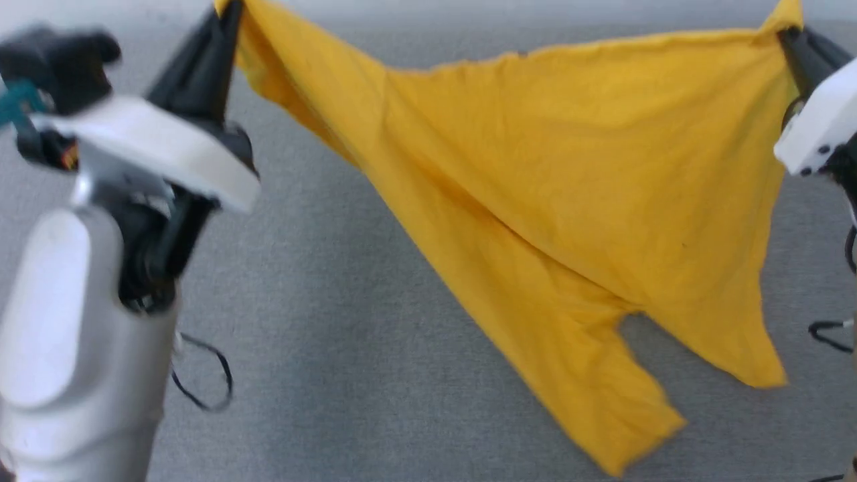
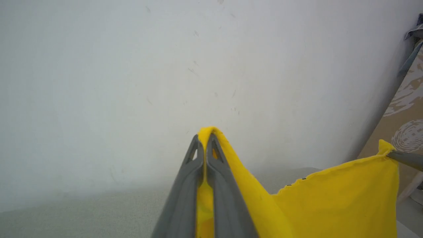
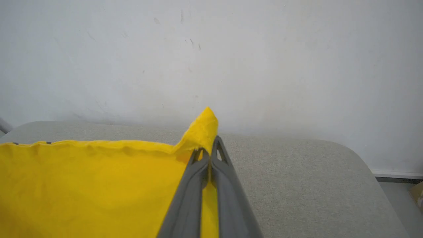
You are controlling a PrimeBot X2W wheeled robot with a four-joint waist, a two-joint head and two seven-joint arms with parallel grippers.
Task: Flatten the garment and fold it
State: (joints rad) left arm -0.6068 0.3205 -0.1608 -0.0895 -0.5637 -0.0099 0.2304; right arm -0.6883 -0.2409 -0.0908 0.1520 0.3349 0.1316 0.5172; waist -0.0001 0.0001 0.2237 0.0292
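Two corners of the shirt (image 1: 569, 167) are pinched, one by each claw. The left gripper (image 1: 224, 20) and right gripper (image 1: 793, 40) are both clamped tight on its upper edge, and the cloth hangs spread between them over the grey table (image 1: 301, 301). By my judgement flattening has barely begun: the shirt is not yet laid down and no fold has been made.

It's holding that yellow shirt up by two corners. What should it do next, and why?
Probably lower the left gripper and right gripper together, top edge stretched, so the garment lies flat on the gray surface: each pinches a corner, and the rest hangs twisted in the air.
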